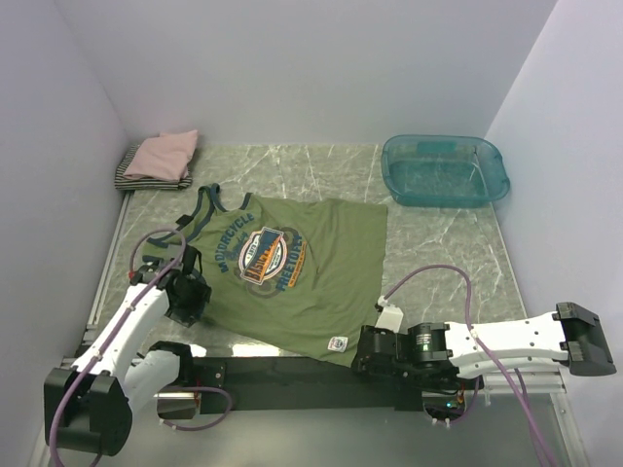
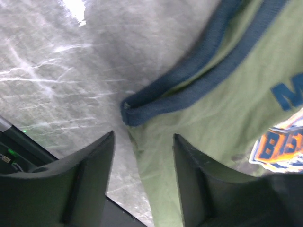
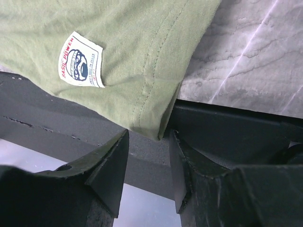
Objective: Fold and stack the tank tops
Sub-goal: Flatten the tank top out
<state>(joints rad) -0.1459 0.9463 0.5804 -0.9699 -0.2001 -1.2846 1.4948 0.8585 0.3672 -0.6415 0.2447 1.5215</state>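
An olive-green tank top [image 1: 311, 282] with navy trim and a round blue-orange print lies spread flat on the marble table. A folded pink tank top [image 1: 163, 154] rests on a folded black-white striped one [image 1: 128, 167] at the back left. My left gripper [image 1: 187, 297] is open at the shirt's left armhole; its jaws straddle the green side edge [image 2: 156, 161] just below the navy trim [image 2: 189, 80]. My right gripper [image 1: 366, 352] is open just below the shirt's near right hem corner [image 3: 156, 123], beside a white label [image 3: 81, 66]; the corner overhangs the table's black front rail.
A see-through teal plastic tub [image 1: 445, 170] stands at the back right. The black front rail [image 1: 273, 375] runs along the near table edge between the arm bases. White walls close in the left, back and right sides.
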